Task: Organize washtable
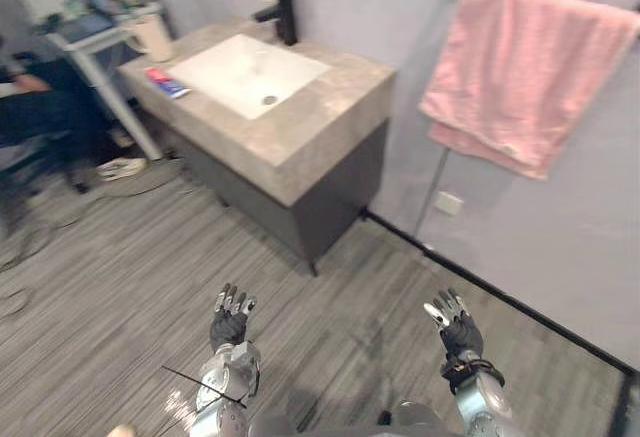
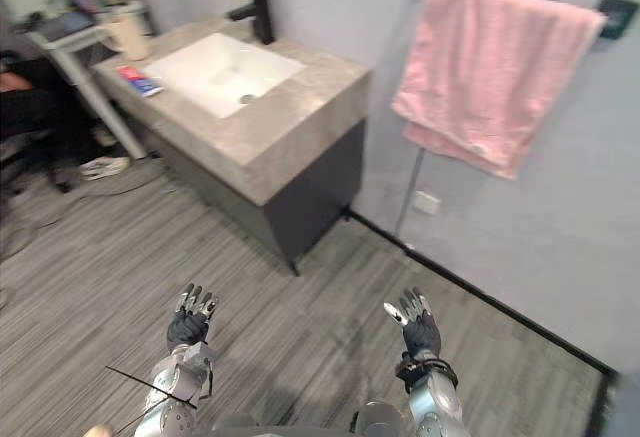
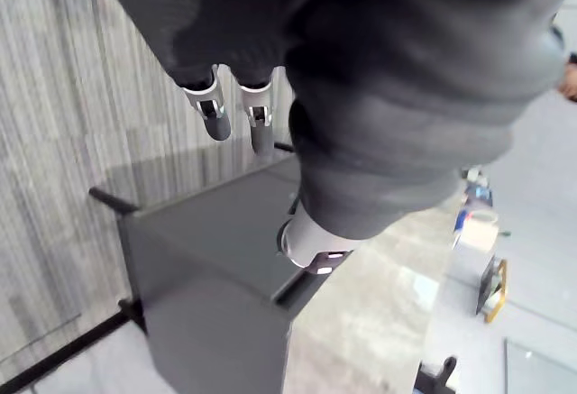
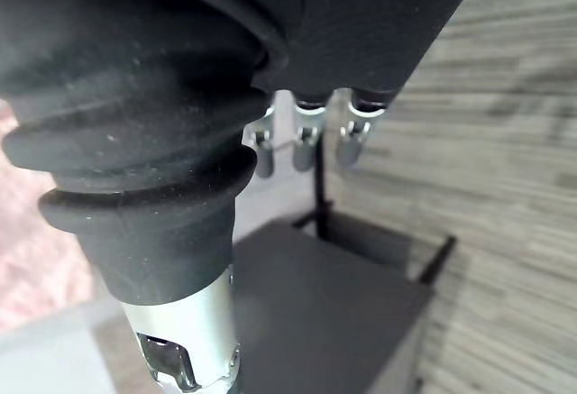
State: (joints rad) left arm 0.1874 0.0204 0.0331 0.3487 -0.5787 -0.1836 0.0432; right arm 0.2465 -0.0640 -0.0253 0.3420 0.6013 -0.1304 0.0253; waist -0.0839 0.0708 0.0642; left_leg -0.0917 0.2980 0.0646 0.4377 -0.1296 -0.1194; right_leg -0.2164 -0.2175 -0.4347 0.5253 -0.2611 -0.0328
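Standing off, washtable (image 1: 330,107) well ahead
Left hand (image 1: 229,325) and right hand (image 1: 460,332) hover above the floor (image 1: 120,287), fingers loosely straight, holding nothing. The washtable stands ahead-left; a toothpaste tube (image 1: 166,83) lies beside its basin (image 1: 245,72), lengthwise along the counter edge, nearer the left hand

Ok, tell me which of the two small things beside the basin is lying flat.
The red and blue tube, flat on the countertop next to the basin. The beige cup beyond it stands upright.
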